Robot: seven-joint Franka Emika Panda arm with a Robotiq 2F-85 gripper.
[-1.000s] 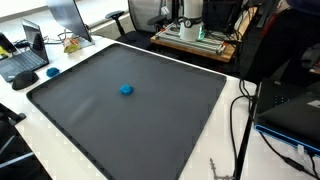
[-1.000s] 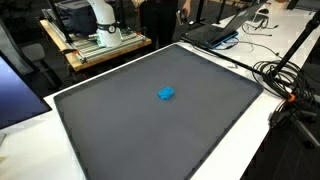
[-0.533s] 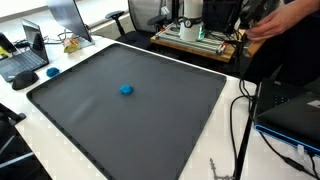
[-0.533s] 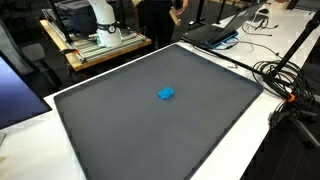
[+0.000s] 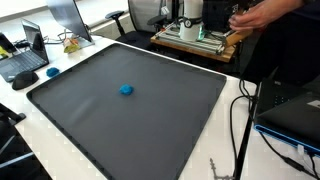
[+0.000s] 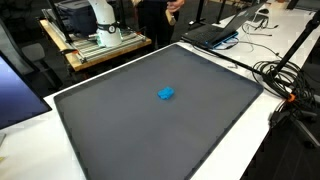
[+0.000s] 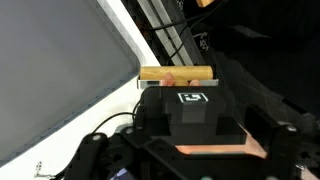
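Gripper (image 7: 190, 145) — jaws spread wide, nothing held — appears in the wrist view beside the mat's edge. Blue lump (image 5: 126, 89) lies near the middle of the mat (image 5: 180, 125) in both exterior views.

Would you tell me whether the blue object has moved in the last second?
No. The blue object keeps its place against the dark mat's edges in both exterior views.

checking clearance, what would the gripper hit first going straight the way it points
probably the wooden rod in a person's hand right ahead of the gripper, though depth is unclear
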